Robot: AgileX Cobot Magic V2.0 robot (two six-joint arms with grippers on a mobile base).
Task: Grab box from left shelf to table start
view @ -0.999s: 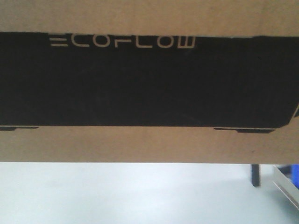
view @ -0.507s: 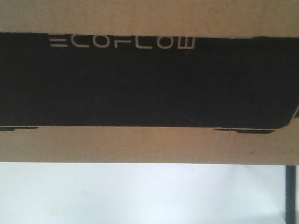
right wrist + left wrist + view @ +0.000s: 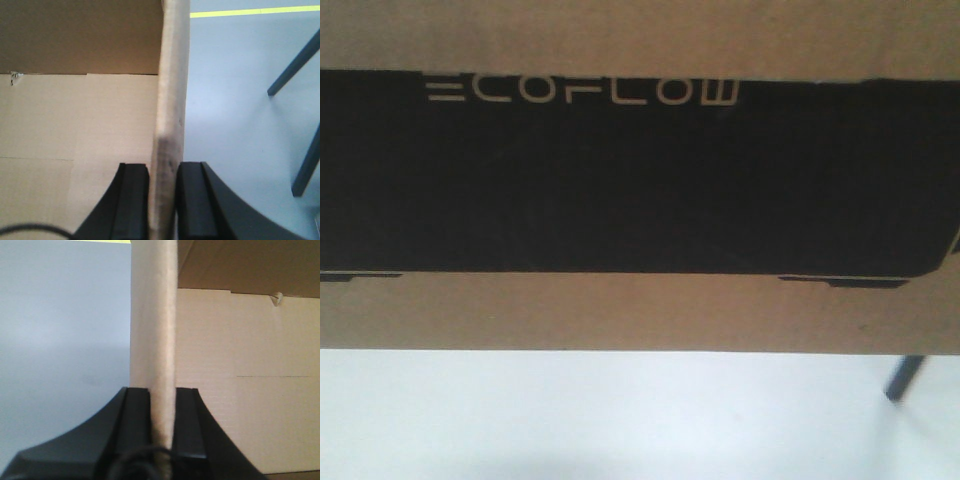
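Observation:
The brown cardboard box [image 3: 640, 310] with its black panel and pale "ECOFLOW" lettering fills most of the front view, held above a pale surface. My left gripper [image 3: 162, 390] is shut on the box's left side wall [image 3: 155, 315], one finger inside and one outside. My right gripper [image 3: 164, 166] is shut on the right side wall [image 3: 172, 75] in the same way. The box's open inside [image 3: 75, 125] shows in both wrist views. The left shelf is out of view. I cannot tell whether the pale surface under the box is the table.
A pale grey floor [image 3: 235, 100] with a yellow line [image 3: 250, 11] lies to the right of the box. Dark slanted legs [image 3: 295, 62] stand there, one also showing in the front view [image 3: 905, 378] at the lower right.
The box stays fixed in the front view while the background shifts. The blue parts at the right edge have gone out of view, and the dark leg now appears slanted at the lower right.

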